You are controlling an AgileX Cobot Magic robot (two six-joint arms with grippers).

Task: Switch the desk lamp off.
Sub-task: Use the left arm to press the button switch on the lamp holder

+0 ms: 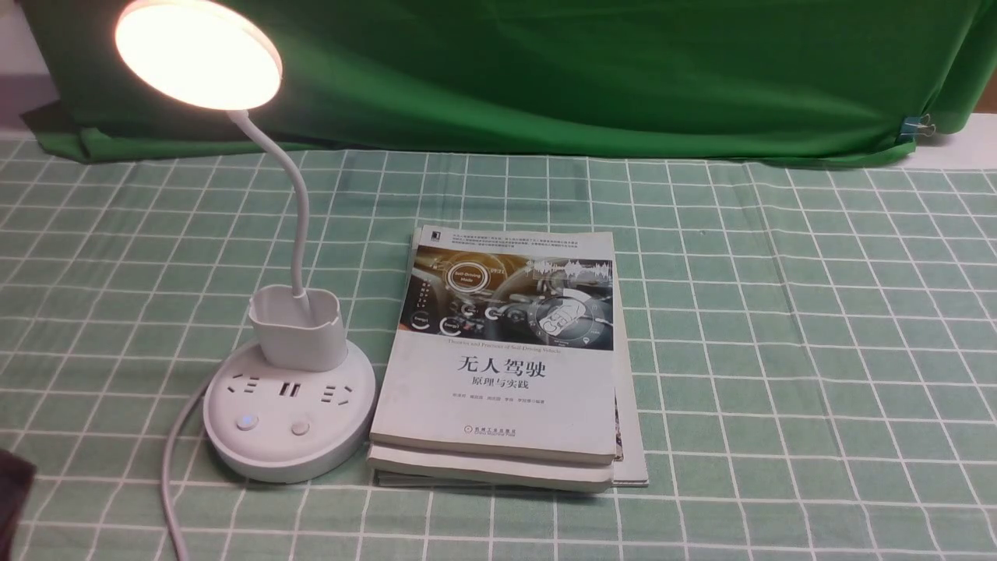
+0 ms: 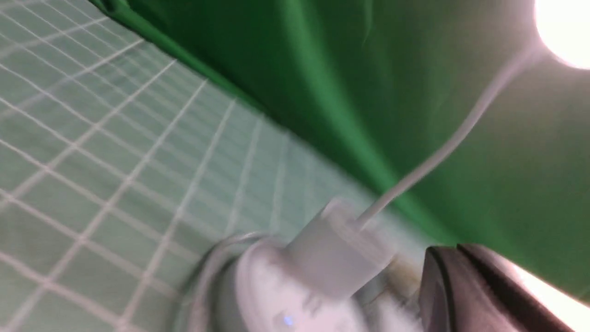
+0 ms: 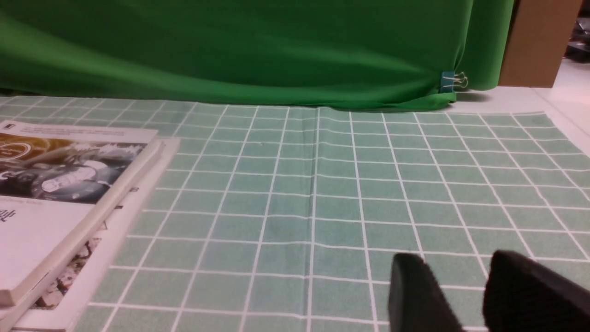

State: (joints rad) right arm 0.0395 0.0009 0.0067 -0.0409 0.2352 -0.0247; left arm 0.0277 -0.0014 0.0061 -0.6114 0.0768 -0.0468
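The desk lamp stands at the left of the table, and its round disc head [image 1: 199,54] glows. A thin neck [image 1: 300,218] runs down into the small cup [image 1: 297,335] on the round base [image 1: 288,456]. The base carries sockets and two buttons, one lit blue [image 1: 247,421] and one plain [image 1: 300,427]. My left gripper [image 1: 12,499] shows as a dark edge at the front left, apart from the base. In the blurred left wrist view its jaws [image 2: 454,251] are pressed together and empty, beside the cup [image 2: 336,258]. My right gripper [image 3: 461,267] is open and empty over the tablecloth.
A stack of books [image 1: 506,358] lies right beside the lamp base and also shows in the right wrist view [image 3: 55,184]. The lamp's white cord [image 1: 175,467] runs off the front edge. A green backdrop [image 1: 584,70] with a binder clip [image 1: 919,125] hangs behind.
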